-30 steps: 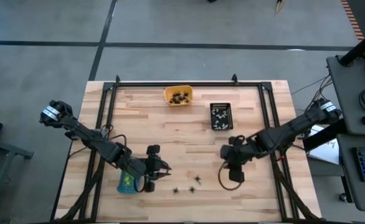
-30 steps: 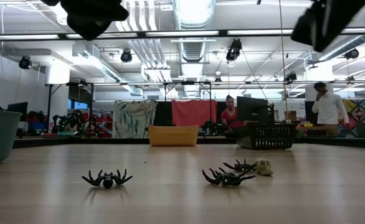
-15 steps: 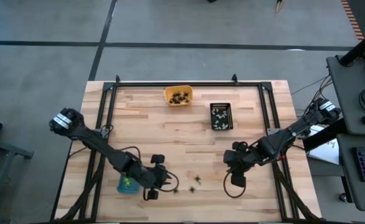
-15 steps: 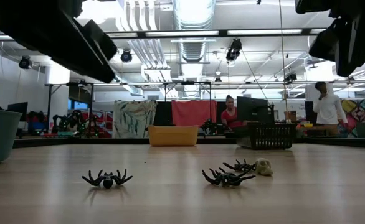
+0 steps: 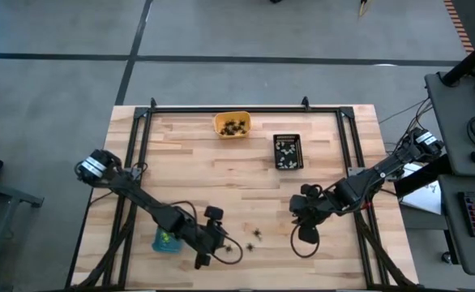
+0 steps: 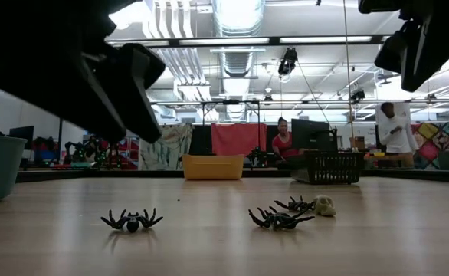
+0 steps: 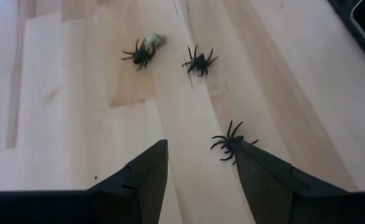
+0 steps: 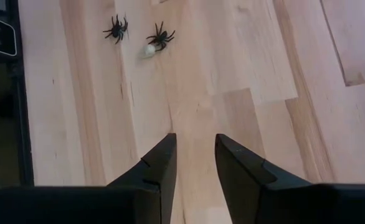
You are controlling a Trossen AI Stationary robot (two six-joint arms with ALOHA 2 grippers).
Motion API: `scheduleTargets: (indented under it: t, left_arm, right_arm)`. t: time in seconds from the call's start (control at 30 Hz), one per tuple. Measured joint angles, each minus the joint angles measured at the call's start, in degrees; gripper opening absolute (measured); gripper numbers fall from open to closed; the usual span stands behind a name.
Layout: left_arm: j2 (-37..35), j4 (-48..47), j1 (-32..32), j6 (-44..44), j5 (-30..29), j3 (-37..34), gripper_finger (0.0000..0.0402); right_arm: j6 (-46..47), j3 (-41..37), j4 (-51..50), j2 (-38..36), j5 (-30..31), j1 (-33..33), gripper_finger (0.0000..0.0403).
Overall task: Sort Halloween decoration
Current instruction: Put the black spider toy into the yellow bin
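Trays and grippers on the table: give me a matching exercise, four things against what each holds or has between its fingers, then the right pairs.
Things:
1. orange tray
2. black tray
3. blue tray
4. right gripper

What is in it or between its fingers:
A. lime-green trinkets
B. whitish trinkets
C. dark spider-like trinkets
D. nothing, only bare wood between the fingers

Pairs: 1-C, 2-B, 3-A, 4-D

The left gripper is not in the list: it is open above the table with a black spider just ahead of one finger.
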Motion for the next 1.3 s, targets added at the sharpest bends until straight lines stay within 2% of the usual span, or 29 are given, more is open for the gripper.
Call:
scheduleTargets:
  t: [0.57,0.87,1.3]
  left_arm:
    - [5.68,3.17,0.07,0.03,0.07,-0.04,0.0176]
    - [5.90,5.53,0.07,0.55,2.16,-0.13,0.0176]
    - [5.90,6.71,0.17,-0.34,2.19,-1.01,0.0176]
  right_arm:
    - [0.08,0.00,0.52,0.00,2.95,0.10,0.0098]
    - [-0.39,-0.02,0.81,0.00,3.68,0.08,0.0102]
    - [-0.52,-0.22,0.92,0.00,5.06,0.10,0.0096]
